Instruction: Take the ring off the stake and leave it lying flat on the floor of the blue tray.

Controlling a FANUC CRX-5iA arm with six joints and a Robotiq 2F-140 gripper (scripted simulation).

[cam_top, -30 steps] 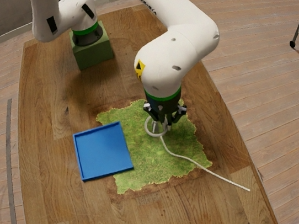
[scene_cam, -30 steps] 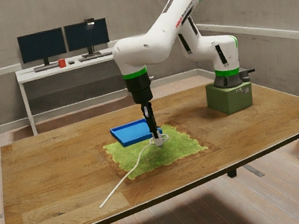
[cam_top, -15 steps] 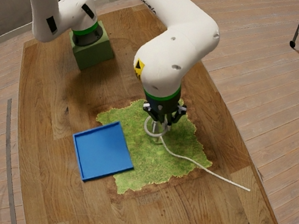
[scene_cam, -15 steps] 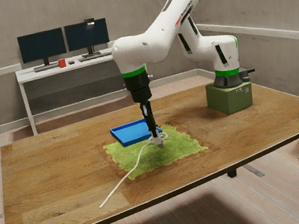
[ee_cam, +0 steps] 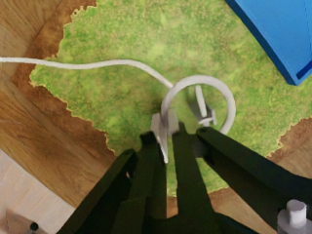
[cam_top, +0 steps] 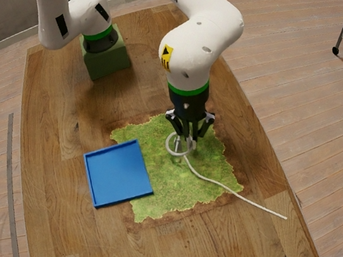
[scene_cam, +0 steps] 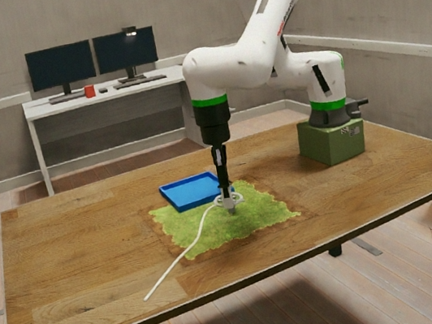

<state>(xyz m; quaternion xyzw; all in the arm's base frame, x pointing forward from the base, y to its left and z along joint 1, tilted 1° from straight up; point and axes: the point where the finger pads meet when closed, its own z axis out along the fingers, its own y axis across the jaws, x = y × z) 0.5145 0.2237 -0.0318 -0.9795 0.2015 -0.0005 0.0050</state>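
Gripper (ee_cam: 167,136) pinched nearly closed on the rim of the white ring (ee_cam: 224,100) — ring above the small stake (ee_cam: 203,108), over the green mat (cam_top: 175,179). Rope (cam_top: 233,192) trailing off toward 4 o'clock in the top view. Blue tray (cam_top: 117,172) at 9 o'clock of the ring — nothing inside it.

You see the tray (cam_top: 120,198) on the worktop (cam_top: 83,251), left of the ring (cam_top: 170,149). The ring is above the stake (ee_cam: 201,101), off the mat (cam_top: 179,185).
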